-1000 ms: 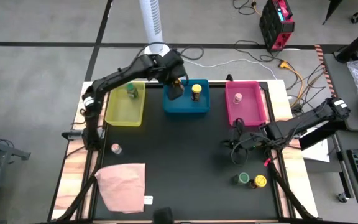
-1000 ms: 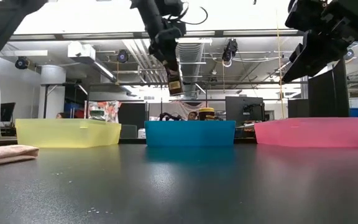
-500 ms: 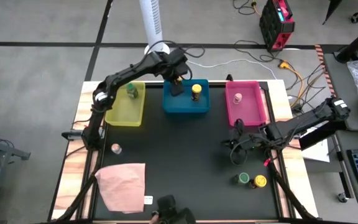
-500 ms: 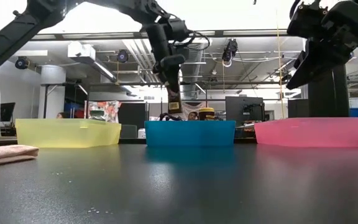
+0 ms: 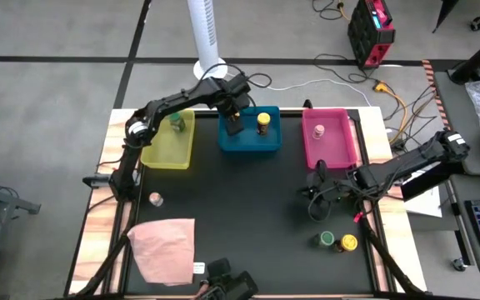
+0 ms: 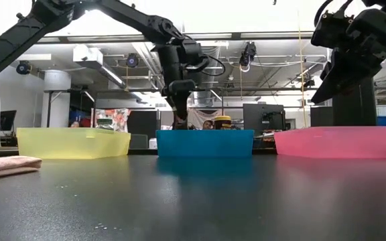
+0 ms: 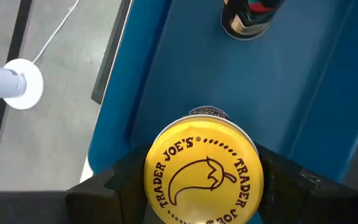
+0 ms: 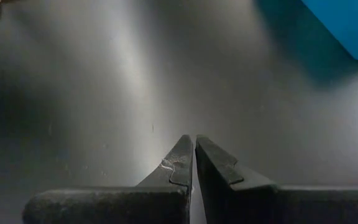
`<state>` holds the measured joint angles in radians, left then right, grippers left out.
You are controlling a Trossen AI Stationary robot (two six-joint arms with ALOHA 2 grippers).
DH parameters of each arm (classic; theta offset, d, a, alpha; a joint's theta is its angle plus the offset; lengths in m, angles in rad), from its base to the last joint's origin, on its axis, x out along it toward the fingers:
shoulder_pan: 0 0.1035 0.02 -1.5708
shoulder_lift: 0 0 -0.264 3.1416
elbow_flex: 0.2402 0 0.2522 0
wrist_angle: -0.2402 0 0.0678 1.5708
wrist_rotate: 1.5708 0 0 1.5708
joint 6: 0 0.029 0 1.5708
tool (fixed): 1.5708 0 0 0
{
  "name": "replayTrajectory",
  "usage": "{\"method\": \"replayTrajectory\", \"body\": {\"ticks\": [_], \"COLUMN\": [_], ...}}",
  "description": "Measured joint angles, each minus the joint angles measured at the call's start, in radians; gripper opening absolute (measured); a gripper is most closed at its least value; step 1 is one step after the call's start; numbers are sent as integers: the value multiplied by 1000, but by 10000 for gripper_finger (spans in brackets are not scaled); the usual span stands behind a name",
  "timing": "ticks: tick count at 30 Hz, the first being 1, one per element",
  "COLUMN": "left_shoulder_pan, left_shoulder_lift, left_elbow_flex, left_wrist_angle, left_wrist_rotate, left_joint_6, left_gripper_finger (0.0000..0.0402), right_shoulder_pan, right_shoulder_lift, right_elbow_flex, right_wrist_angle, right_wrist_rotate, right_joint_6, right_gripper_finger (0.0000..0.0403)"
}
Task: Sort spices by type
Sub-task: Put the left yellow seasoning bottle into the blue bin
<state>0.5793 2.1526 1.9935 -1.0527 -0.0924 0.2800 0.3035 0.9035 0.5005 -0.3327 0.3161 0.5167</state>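
My left gripper point(image 5: 234, 123) is down inside the blue bin point(image 5: 248, 143), shut on a spice jar with a yellow lid point(image 7: 202, 171). In the low view, the left gripper point(image 6: 179, 119) dips behind the bin's wall. A second yellow-lidded jar point(image 5: 262, 122) stands in the same bin and also shows in the left wrist view point(image 7: 248, 15). A green-lidded jar point(image 5: 175, 122) stands in the yellow bin and a pink-lidded jar point(image 5: 318, 132) in the pink bin. My right gripper point(image 5: 315, 192) is shut and empty above the table's right half; its shut fingers show in the right wrist view point(image 8: 194, 142). My left gripper pinches the jar between its two fingers point(image 7: 120, 180), one on each side just below the yellow lid's rim point(image 7: 151, 186). The fingers come from above, pointing down. The jar is upright over the bin's floor; whether it stands on the floor I cannot tell.
A pink-lidded jar point(image 5: 156, 198) stands on the table's left part. A green-lidded jar point(image 5: 327, 239) and a yellow-lidded jar point(image 5: 349, 242) stand close together at the near right. A pink cloth point(image 5: 165, 248) lies at the near left. A dark object point(image 5: 232, 283) shows at the near edge.
My left gripper has gone down with the yellow-lidded jar, from well above the blue bin to inside it, and has stayed shut on the jar, which has kept upright.
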Motion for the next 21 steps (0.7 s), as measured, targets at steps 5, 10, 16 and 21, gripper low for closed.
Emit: {"method": "replayTrajectory", "body": {"ticks": [5, 10, 16, 21], "left_shoulder_pan": [8, 22, 32, 32], "left_shoulder_lift": [-1, -1, 0, 0], "left_elbow_flex": [-28, -28, -28, -28], "left_wrist_angle": [24, 40, 46, 23], "left_wrist_rotate": [-2, -10, -24, 13], "left_joint_6": [2, 4, 2, 3], "left_gripper_finger": [207, 207, 207, 207], "right_shoulder_pan": [0, 0, 0, 0], "right_shoulder_lift": [0, 0, 0, 0], "right_elbow_flex": [-2, -4, -5, -6], "right_wrist_angle": [10, 15, 16, 16], "right_wrist_rotate": [1, 1, 1, 1], "right_joint_6": [0, 0, 0, 0], "right_gripper_finger": [13, 13, 13, 13]}}
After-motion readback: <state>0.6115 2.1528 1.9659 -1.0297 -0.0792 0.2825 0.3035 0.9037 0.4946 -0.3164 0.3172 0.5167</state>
